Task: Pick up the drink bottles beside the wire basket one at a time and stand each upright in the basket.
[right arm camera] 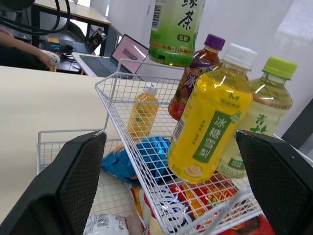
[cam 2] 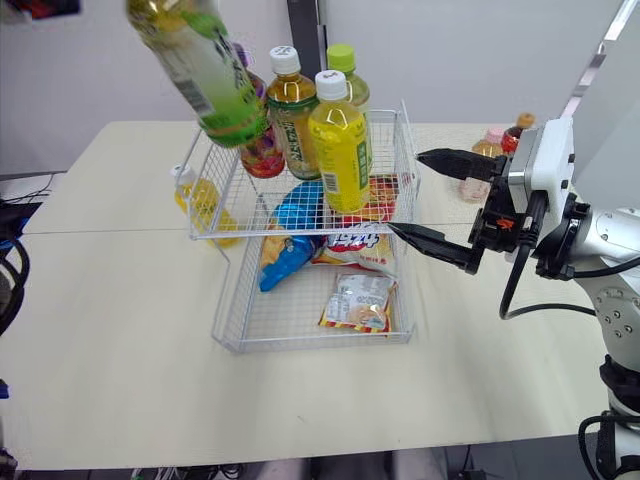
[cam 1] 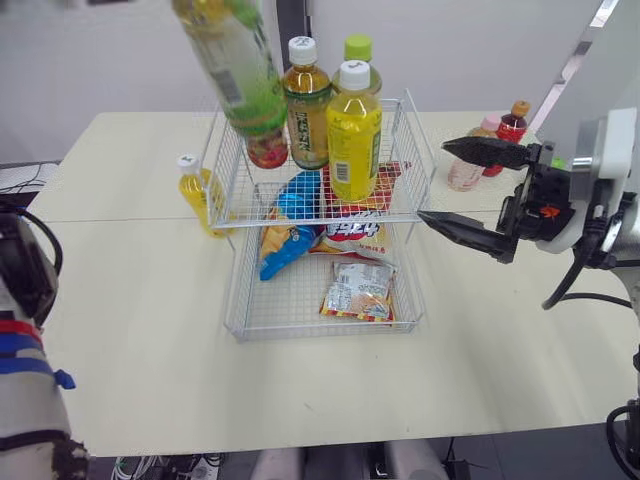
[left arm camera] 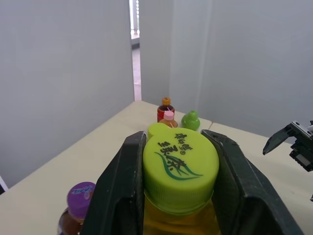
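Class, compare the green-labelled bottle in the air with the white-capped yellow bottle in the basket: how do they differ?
The green-labelled bottle hangs tilted over the wire basket, its cap clamped in the left gripper; the yellow bottle stands upright inside, untouched. The green-labelled bottle's cap is green, the yellow bottle's white. Both are plastic drink bottles.

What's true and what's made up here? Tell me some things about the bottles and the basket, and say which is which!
1. The left end effector grips a green bottle by its cap. True.
2. The right end effector is squeezing a bottle. False: it is open and empty, beside the basket.
3. A yellow bottle stands upright in the basket. True.
4. Every bottle is in the basket already. False: a small orange bottle stands on the table beside it.
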Robot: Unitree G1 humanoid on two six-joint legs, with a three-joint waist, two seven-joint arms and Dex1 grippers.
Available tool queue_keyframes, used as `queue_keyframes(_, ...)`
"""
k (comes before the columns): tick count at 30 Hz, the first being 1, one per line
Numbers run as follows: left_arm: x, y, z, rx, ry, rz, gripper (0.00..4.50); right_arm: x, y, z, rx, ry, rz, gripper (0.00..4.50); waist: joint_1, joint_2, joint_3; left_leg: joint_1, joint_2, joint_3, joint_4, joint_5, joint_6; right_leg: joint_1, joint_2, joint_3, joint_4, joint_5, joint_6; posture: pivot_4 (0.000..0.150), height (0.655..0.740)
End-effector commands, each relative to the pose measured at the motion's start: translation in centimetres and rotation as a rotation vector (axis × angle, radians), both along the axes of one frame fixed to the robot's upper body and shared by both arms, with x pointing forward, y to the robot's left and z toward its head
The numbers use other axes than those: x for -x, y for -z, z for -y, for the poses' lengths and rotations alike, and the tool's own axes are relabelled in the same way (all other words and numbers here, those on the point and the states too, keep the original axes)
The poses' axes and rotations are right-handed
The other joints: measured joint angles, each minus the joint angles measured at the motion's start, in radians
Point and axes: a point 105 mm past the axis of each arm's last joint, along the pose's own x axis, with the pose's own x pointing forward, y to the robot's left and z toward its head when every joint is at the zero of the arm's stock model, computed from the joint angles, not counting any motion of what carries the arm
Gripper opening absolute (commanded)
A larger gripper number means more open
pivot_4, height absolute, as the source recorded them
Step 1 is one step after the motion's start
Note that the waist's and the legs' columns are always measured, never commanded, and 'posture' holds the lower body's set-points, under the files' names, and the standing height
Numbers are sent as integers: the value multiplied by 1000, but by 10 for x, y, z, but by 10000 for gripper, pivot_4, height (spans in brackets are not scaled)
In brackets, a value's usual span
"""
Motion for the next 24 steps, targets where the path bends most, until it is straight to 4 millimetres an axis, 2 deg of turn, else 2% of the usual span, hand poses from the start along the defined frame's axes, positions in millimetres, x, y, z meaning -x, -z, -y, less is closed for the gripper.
queue_keyframes(1, -1, 0, 11, -27, 22, 63, 13577, 8, -13, 4, -11, 9, 75, 45000, -1, 0, 0, 0, 0, 0, 0, 0, 0, 0, 0, 0, 0, 0, 0, 1500, 7400)
queue_keyframes(5, -16, 26, 24, -80, 28, 66, 13577, 9, -12, 9, -2, 19, 63, 45000, -2, 1, 0, 0, 0, 0, 0, 0, 0, 0, -1, 1, 0, 0, 0, 1500, 7400)
queue_keyframes(12, -23, 49, 37, -101, 69, 45, 13577, 12, -16, 12, -5, 27, 74, 45000, -3, 1, 0, -1, 0, 0, 1, 0, 0, 0, -1, 0, 0, 0, 0, 1500, 7400)
queue_keyframes(18, -25, 60, 42, -128, 73, 39, 13577, 13, -16, 11, -3, 29, 74, 45000, -1, 1, 0, -1, 0, 0, 1, 0, 0, 0, -1, 0, 0, 0, 0, 1500, 7400)
queue_keyframes(22, -26, 55, 43, -93, 85, 27, 13577, 13, -16, 10, 0, 28, 74, 45000, 2, 1, 0, -1, -1, 0, 1, 0, 0, 0, -1, 0, 0, 0, 0, 1500, 7400)
queue_keyframes(24, -28, 56, 41, -108, 81, 31, 20752, 12, -15, 10, 0, 28, 73, 45000, 2, 1, 0, -1, -1, 0, 1, 0, 0, 0, -1, 0, 0, 0, 0, 1500, 7400)
